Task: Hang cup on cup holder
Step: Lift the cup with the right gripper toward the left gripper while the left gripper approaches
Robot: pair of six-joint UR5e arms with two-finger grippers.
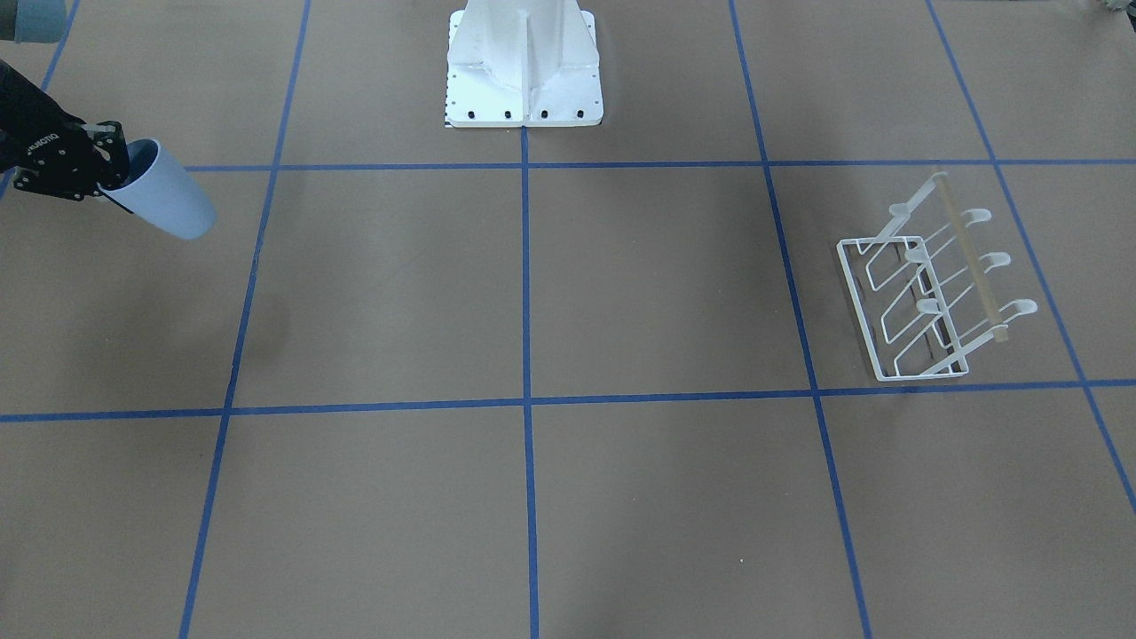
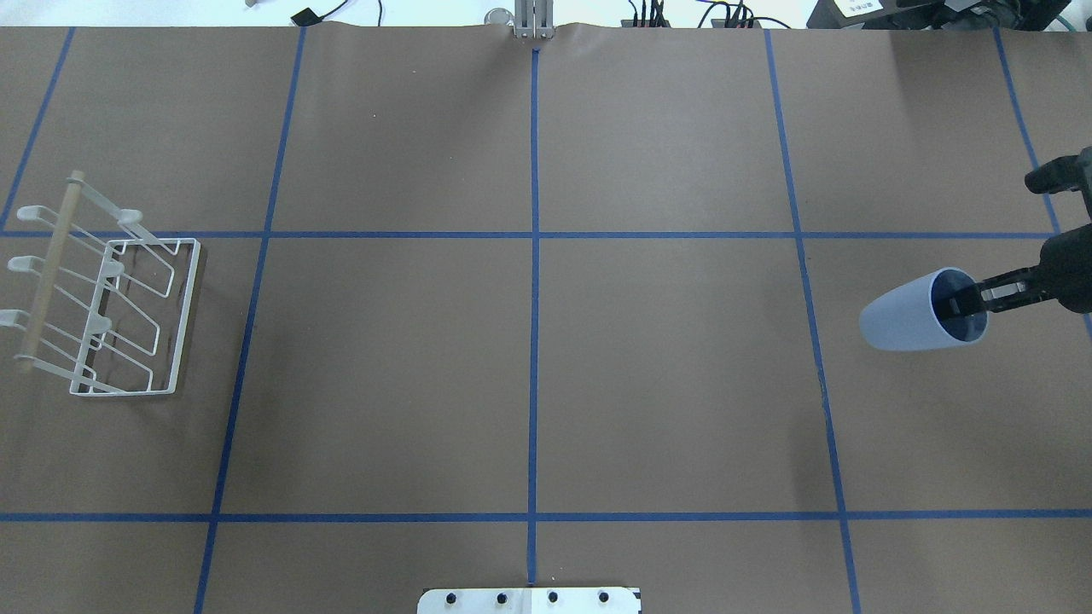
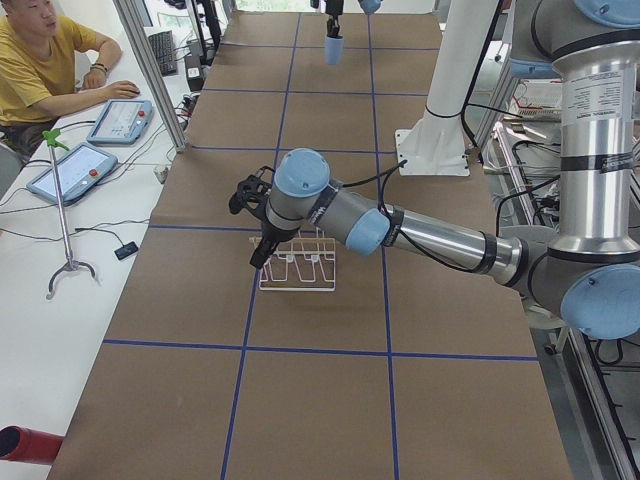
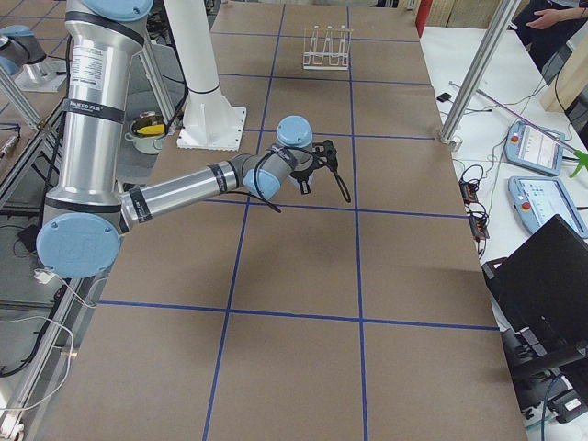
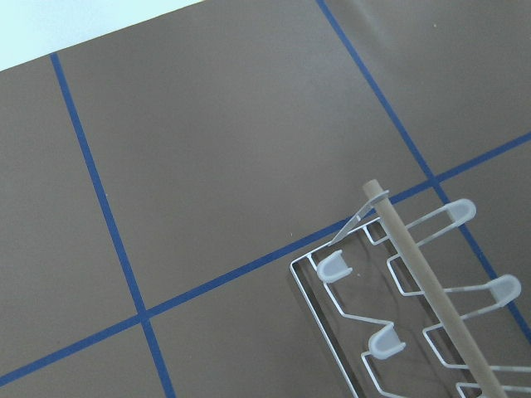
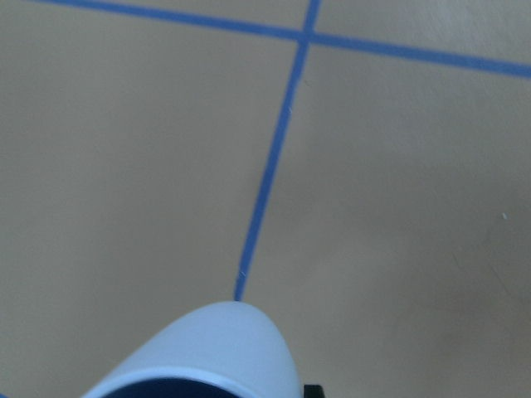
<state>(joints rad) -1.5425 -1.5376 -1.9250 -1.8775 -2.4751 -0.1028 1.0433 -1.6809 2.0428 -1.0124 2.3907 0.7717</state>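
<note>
Bench (image 2: pixel 529 384): brown sheet gridded with blue tape; it carries the cup holder at the robot's left end.
Cup holder (image 1: pixel 929 306): white wire rack standing on the bench, its prongs slanting up and outward and its wooden rod (image 2: pixel 51 269) running across them; no cup hangs on it.
Cup (image 2: pixel 917 320): pale blue, at the robot's far right and well apart from the holder; tipped nearly onto its side, mouth toward the tool and base toward the bench's middle.
Right tool (image 2: pixel 972 298): pinching the cup's wall at the rim, one finger inside the mouth and one outside.
Left tool (image 3: pixel 258 225): hangs over the holder; I cannot tell whether its fingers are spread or pressed together.
Step in hand: the cup is grasped and appears clear of the bench, so this looks like the carry, with the whole crossing not yet made.
Next move: bringing the cup to the middle for the left tool to take, then turning the mouth down over one prong tip and lowering it on.
Overhead view: shows the finger inside the cup; neither wrist view does.
Left-end view: the only one showing the left tool.
Left wrist view: shows the prong tips close up.
Right wrist view: shows only the cup's side and rim over bare bench.
</note>
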